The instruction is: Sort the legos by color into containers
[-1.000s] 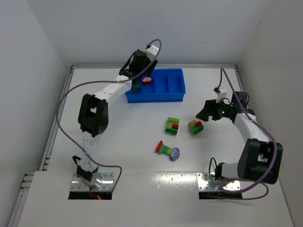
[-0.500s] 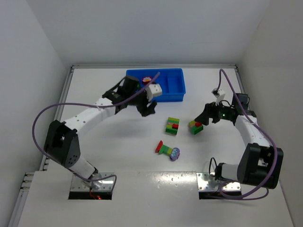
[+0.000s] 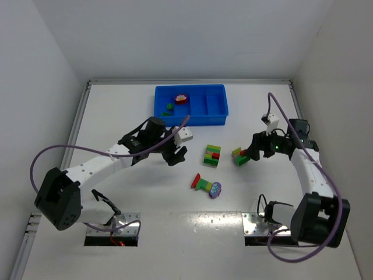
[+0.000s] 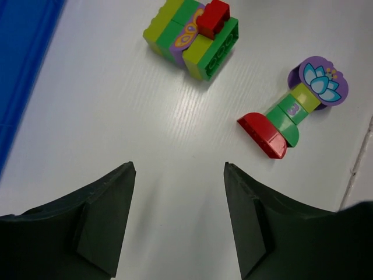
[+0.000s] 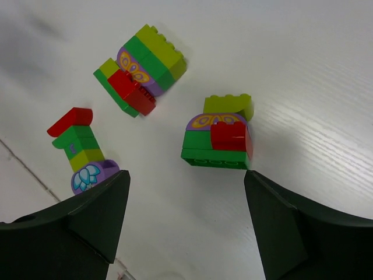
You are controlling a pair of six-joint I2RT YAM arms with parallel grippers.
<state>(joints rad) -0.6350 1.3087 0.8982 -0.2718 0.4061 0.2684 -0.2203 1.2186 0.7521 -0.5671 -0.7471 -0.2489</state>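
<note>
Bricks (image 3: 181,99) inside blue tray (image 3: 198,121) visible only overhead, left gripper (image 4: 179,169) and right gripper (image 5: 186,175) spread, empty

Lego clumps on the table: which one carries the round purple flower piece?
The long clump, lowest in the top view; the flower disc ends it. The middle clump and the right clump are blocky.
</note>
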